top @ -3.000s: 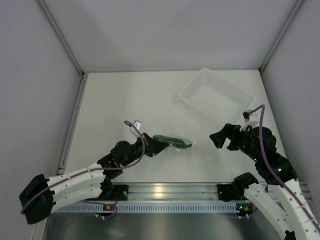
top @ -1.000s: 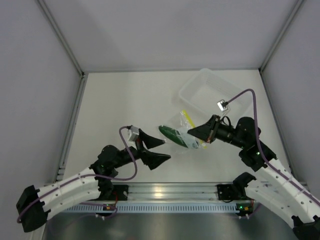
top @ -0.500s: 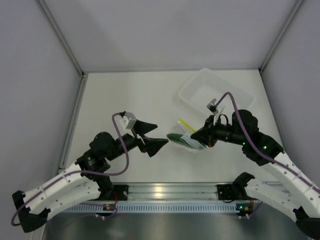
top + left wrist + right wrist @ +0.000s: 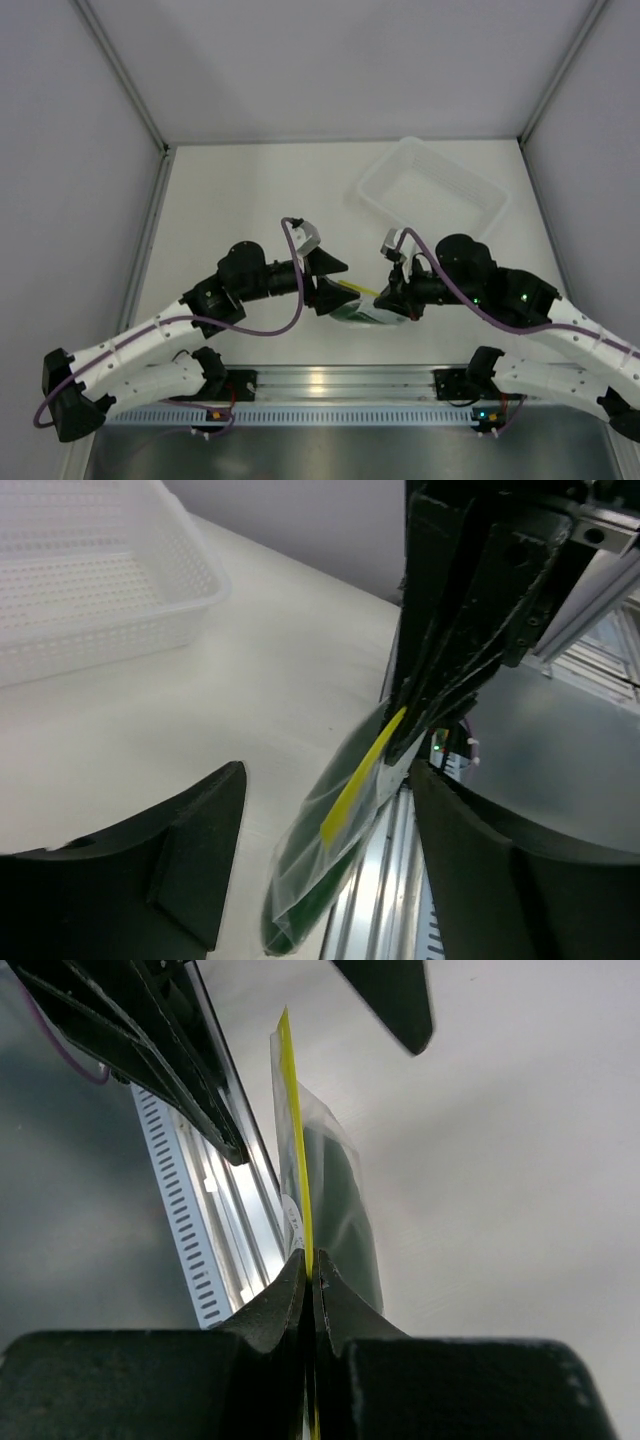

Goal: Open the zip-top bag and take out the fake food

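The zip-top bag (image 4: 361,308) hangs above the table's front middle, held by its yellow-green zip strip (image 4: 294,1150), on which my right gripper (image 4: 311,1262) is shut. The dark green fake food (image 4: 303,918) lies inside, at the bag's low end, also seen as a dark shape (image 4: 340,1210) behind the plastic. My left gripper (image 4: 328,780) is open, one finger on each side of the bag (image 4: 340,845), with neither pad touching it. From above, the left gripper (image 4: 338,284) and right gripper (image 4: 396,298) face each other across the bag.
A clear rigid bin (image 4: 376,201) stands at the back right; its perforated wall (image 4: 100,600) fills the left wrist view's upper left. The metal rail (image 4: 330,384) with the arm bases runs along the near edge, on the near side of the bag.
My right gripper has carried the bag forward and to the left, toward the rail. My left gripper has swung right to straddle the bag, and its jaws have opened wide.
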Controlling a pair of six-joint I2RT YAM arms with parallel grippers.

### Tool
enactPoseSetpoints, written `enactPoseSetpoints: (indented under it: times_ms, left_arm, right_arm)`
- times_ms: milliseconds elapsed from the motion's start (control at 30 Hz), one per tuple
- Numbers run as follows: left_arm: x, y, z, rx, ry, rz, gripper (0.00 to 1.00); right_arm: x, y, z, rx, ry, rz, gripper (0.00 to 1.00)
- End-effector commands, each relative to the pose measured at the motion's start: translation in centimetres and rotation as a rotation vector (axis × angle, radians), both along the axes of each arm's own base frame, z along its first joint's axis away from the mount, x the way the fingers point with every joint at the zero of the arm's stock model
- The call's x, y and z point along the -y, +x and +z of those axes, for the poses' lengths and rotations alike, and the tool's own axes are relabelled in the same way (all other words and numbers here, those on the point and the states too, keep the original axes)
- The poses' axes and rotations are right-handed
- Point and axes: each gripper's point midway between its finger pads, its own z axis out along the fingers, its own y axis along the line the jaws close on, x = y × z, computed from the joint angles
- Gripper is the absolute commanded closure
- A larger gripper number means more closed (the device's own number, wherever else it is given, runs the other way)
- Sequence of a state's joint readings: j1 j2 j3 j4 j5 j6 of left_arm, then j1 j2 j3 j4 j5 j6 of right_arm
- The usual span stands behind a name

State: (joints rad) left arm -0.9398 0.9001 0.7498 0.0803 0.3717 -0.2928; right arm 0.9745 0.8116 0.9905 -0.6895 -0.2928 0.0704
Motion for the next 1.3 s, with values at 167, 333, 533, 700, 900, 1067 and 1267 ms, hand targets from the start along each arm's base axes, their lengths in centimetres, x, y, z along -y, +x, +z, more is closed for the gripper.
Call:
enactPoseSetpoints:
  times_ms: [167, 333, 533, 700, 900, 1067, 1267]
  left_arm:
    - [1.3, -3.9, 1.9, 0.027, -0.093, -0.250, 0.56]
    - [1.8, -3.5, 1.3, 0.011, -0.076, -0.251, 0.66]
    - [1.3, -1.6, 2.4, 0.032, -0.110, -0.120, 1.00]
    - [0.1, -1.9, 4.6, 0.053, -0.206, -0.082, 1.00]
    - [-1.0, -2.7, 6.2, 0.064, -0.264, -0.080, 1.00]
    - [-1.7, -4.0, 7.3, 0.063, -0.338, -0.120, 1.00]
    - [-1.8, -5.5, 8.5, 0.042, -0.395, -0.199, 1.00]
  right_arm:
    - [-0.2, -0.3, 4.0, 0.098, 0.094, 0.032, 1.00]
    - [-0.5, -0.7, 5.0, 0.104, 0.134, 0.050, 1.00]
    - [-0.3, -0.9, 5.1, 0.104, 0.143, 0.050, 1.00]
    - [0.4, 0.1, 5.5, 0.125, 0.179, -0.038, 0.48]
    - [4.1, 0.3, 8.0, 0.189, 0.339, -0.199, 0.50]
    - [6.4, -0.7, 10.6, 0.250, 0.571, -0.244, 0.56]
    - [6.4, -1.5, 12.1, 0.278, 0.640, -0.200, 0.59]
